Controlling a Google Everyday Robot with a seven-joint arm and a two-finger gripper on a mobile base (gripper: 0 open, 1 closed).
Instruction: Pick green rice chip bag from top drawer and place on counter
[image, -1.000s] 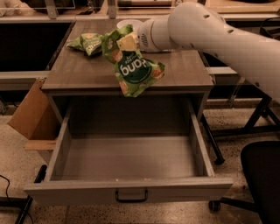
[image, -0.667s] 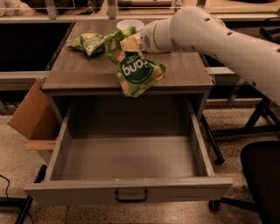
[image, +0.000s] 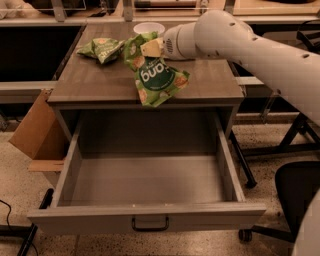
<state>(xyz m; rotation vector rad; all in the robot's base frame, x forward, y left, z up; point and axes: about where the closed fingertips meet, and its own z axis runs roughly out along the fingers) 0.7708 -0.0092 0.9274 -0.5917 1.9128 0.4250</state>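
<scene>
Camera view — jaws on bag (image: 156, 81), mid-counter (image: 90, 82)

Hand (image: 150, 48) w/ chip bag (image: 159, 81) over counter (image: 212, 80)

**Green bag held over the counter**

The chip bag (image: 157, 80) is bright green and shiny. It has a big dark green circle with white letters, and little round tan chips are drawn on it. The letters look upside down. The bag is crumpled at one end, where the gripper (image: 149, 48) pinches it tight. The gripper is above the middle of the counter (image: 95, 82). The bag hangs down from it toward the counter's front edge. I cannot tell if the bag touches the top.

The counter is a shiny grey-brown wood top. The drawer (image: 145, 215) under it is pulled far out. It is wide, shallow and grey. A small dark handle (image: 150, 225) sits in the middle of its front.
</scene>
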